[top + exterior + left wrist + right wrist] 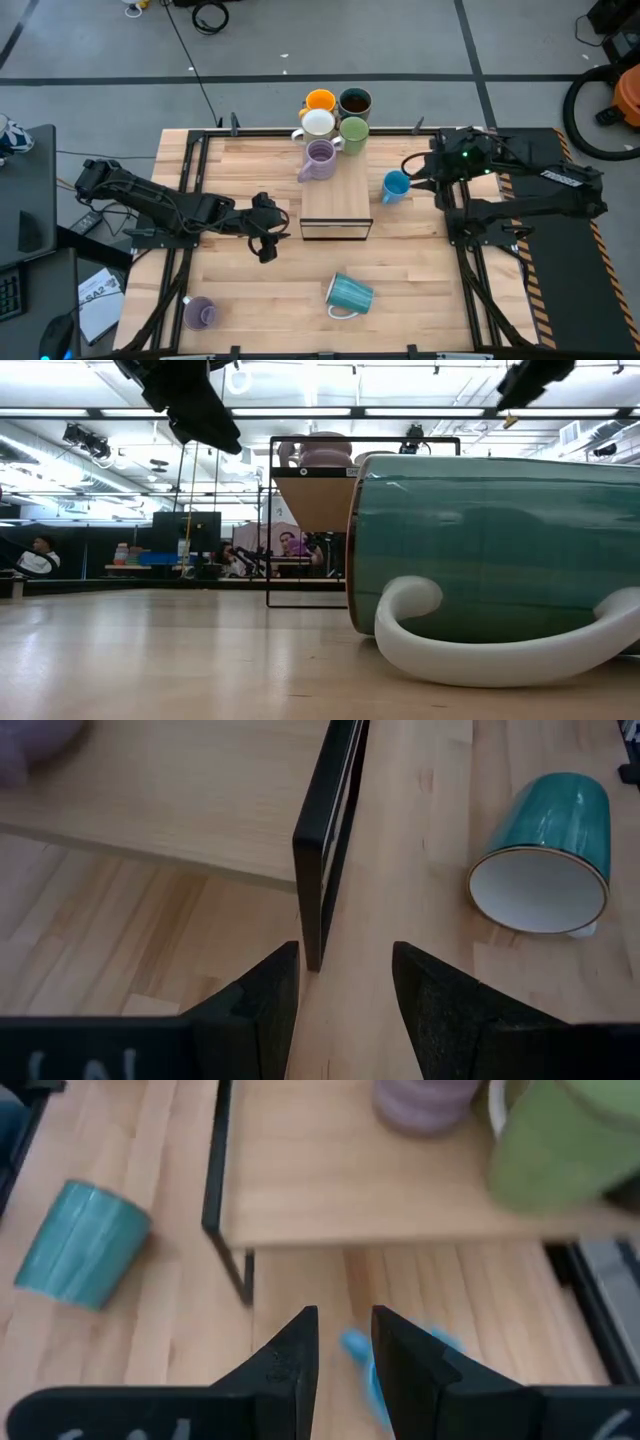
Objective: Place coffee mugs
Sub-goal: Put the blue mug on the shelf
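Table (250, 300): pale wood planks, with a black frame along its edges.
Shelf (336, 180): a wooden board on a thin black frame, standing at the table's middle and reaching to the far edge.
Orange mug (320, 101): upright at the far end of the shelf.
Dark mug (355, 102): upright just beside the orange mug, dark inside.
Pale mug (318, 123): upright, in front of the orange mug and touching it.
Green mug (353, 131): upright beside the pale mug, in front of the dark mug.
Lilac mug (320, 158): on the shelf just in front of the pale mug, nearest the shelf's bare half.
Blue mug (396, 186): on the table just right of the shelf, well below the tips of the right gripper.
Teal mug (349, 294): the largest, ribbed, lying on its side on the near table in front of the shelf, white handle against the wood; it fills the low view.
Second lilac mug (199, 314): near the table's near left corner, well apart from the rest.
Left gripper (266, 240): over the table just left of the shelf's near end; jaws apart with nothing between them, the shelf's black frame edge showing through the gap in its wrist view.
Right gripper (412, 181): right of the shelf, fingers (290, 1365) high above the blue mug with a narrow gap; blue shows between and beyond them, but they do not grip it.
Room: people sit at desks far behind the table in the low view.
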You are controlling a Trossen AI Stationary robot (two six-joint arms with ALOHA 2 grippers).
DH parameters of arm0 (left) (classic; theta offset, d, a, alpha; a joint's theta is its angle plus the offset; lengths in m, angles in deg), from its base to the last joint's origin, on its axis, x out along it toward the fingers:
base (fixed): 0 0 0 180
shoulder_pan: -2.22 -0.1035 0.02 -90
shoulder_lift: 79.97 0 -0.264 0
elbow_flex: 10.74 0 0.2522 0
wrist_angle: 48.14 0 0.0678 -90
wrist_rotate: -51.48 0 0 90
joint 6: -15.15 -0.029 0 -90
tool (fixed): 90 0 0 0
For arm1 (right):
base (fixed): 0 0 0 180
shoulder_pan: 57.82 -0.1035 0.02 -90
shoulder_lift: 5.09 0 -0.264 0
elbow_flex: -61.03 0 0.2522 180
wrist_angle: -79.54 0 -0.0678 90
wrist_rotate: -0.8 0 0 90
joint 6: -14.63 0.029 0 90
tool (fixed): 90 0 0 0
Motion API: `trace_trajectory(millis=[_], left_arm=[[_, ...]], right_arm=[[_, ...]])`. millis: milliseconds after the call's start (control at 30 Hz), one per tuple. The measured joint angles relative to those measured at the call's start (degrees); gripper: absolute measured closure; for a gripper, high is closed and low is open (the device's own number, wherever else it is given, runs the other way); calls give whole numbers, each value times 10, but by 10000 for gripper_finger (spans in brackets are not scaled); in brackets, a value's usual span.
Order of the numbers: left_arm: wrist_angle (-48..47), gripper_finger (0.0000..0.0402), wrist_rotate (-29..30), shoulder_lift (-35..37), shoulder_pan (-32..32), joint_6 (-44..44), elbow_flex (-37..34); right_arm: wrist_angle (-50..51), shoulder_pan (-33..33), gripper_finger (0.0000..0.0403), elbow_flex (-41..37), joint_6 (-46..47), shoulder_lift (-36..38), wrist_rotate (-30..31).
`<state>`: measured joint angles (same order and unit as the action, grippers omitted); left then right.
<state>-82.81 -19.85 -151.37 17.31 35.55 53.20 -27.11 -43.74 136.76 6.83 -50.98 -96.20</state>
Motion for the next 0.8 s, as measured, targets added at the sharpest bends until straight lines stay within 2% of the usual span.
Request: trace_trajectory(millis=[133, 233, 433, 800], left_arm=[[0, 232, 0, 0, 0, 0, 0], [1, 232, 0, 0, 0, 0, 0], [1, 232, 0, 0, 0, 2, 0], [1, 232, 0, 0, 0, 26, 0]], right_arm=[[-62, -10, 302, -26, -40, -11, 20], [-58, -10, 302, -42, -69, -21, 30], [-59, -10, 302, -105, -110, -36, 9], [-101, -10, 302, -195, -140, -38, 70]])
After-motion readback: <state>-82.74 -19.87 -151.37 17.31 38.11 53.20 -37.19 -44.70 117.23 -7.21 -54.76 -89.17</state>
